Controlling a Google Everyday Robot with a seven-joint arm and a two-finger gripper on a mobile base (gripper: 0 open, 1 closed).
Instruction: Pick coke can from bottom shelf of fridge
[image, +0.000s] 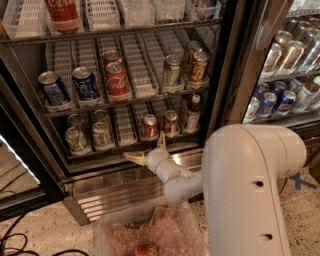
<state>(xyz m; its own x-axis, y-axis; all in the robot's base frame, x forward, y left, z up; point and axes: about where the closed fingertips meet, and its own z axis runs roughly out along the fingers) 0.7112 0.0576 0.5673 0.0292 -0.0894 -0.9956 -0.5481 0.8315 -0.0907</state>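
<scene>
Red coke can (149, 126) stands in a bottom shelf (124, 126) lane; six cans, one bottle (192, 113) there. Gripper (145, 149) just below, fingers spread wide, empty.

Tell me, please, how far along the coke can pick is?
Done: the fridge stands open, and the gripper is open at the front edge of the bottom shelf. In hand: approaching the coke can, untouched. Left: reach in, grasp, lift out.

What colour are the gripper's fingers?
Pale yellow-tan. The two-finger gripper is spread open in front of the dark wire bottom shelf; camera view.
</scene>
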